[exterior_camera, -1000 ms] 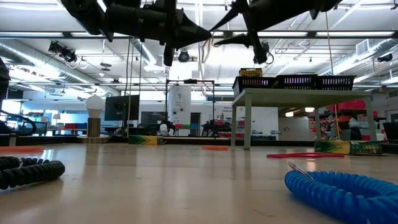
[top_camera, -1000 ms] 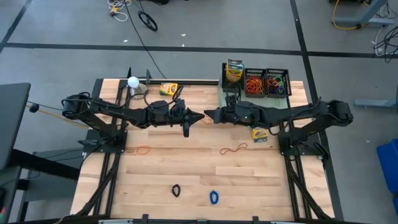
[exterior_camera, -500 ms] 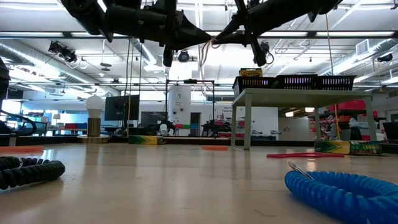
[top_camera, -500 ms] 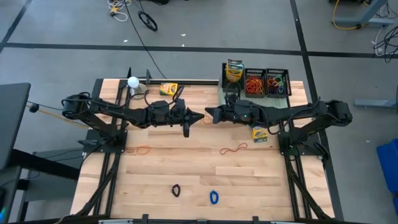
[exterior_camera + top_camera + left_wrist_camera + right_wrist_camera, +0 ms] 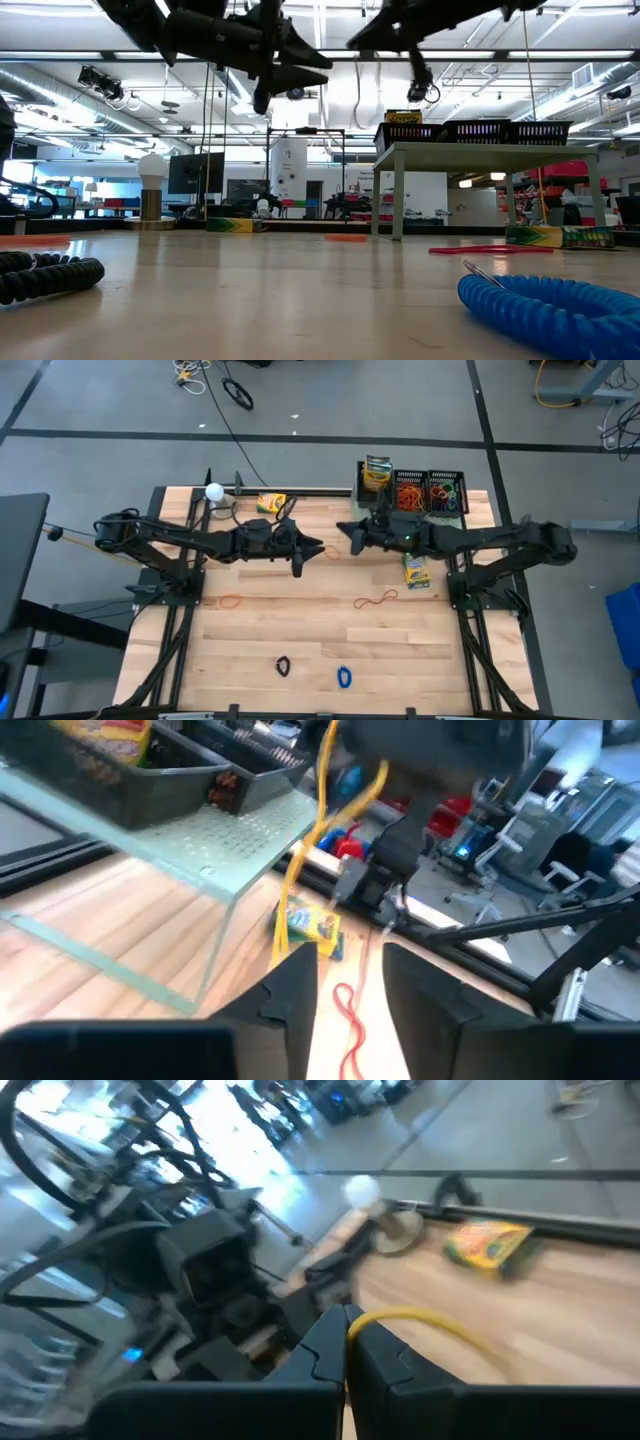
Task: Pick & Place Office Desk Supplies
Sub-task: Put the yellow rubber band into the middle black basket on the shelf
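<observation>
A yellow-orange rubber band (image 5: pixel 322 810) hangs in the air over the table's middle, with my right gripper (image 5: pixel 342 532) shut on it. My left gripper (image 5: pixel 318 546) faces it from the left, open, and its fingers (image 5: pixel 300 975) hold nothing. Crayon boxes lie on the table at the far left (image 5: pixel 271 502) and right (image 5: pixel 417 572), and another stands in a black mesh tray (image 5: pixel 376 475). Two more trays (image 5: pixel 409 491) (image 5: pixel 447 491) hold rubber bands. Loose bands lie on the wood: orange (image 5: pixel 231 600), red (image 5: pixel 376 599), black (image 5: pixel 283 665) and blue (image 5: pixel 344 677). My right gripper pinches the rubber band's upper part (image 5: pixel 356 1320) between its two fingertips. The fingers come level from the table's right side. The band hangs below them as a slack loop (image 5: pixel 365 100), clear of the table.
The trays stand on a pale green perforated shelf (image 5: pixel 420 522) at the far right. A white ball on a stand (image 5: pixel 213 491) is at the far left. A black rail (image 5: pixel 320 491) runs along the far edge.
My right gripper has shut on the rubber band, and my left gripper has opened and let it go. The right gripper has then risen a little with the band, which now hangs from it alone.
</observation>
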